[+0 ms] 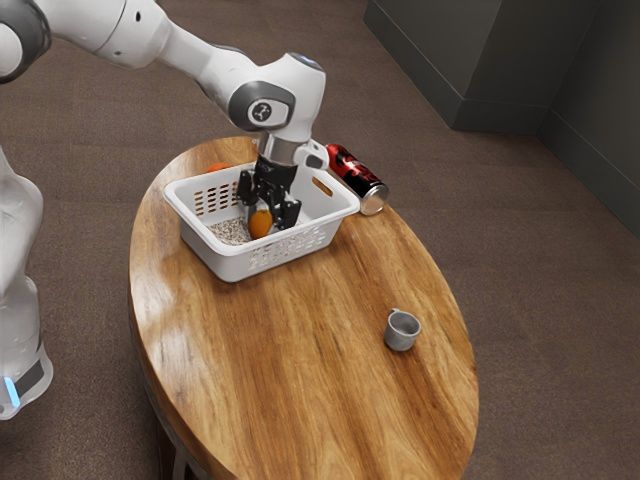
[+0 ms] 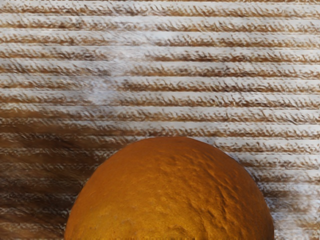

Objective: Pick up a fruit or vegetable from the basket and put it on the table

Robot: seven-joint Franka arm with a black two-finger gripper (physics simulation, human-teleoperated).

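A white robot arm (image 1: pixel 292 97) reaches into a white, perforated plastic basket (image 1: pixel 236 264), its black two-part claw (image 1: pixel 264 220) lowered over a round, dimple-skinned orange (image 1: pixel 261 224). The fruit is inside the basket, near the speckled part of its floor, and sits directly under the hand in the wrist view. Whether the claw is released or clenched on it, this onlooker cannot tell. The steep, top-down approach seems chosen to clear the basket's raised walls; a firm hold and a straight lift would come next, with the rim the likeliest snag on the way out. The basket stands at one end of the oval wooden surface (image 1: pixel 300 340), leaving room for the fruit on the bare wood toward the small grey cup (image 1: pixel 401 334), which stands upright. A red-orange item (image 1: pixel 218 167) peeks from behind the basket. Just beside it, a red-and-black can with a silvery end (image 1: pixel 356 181) lies on its side; its printed markings are too small to read, as is the round emblem (image 1: pixel 262 111) on the arm.
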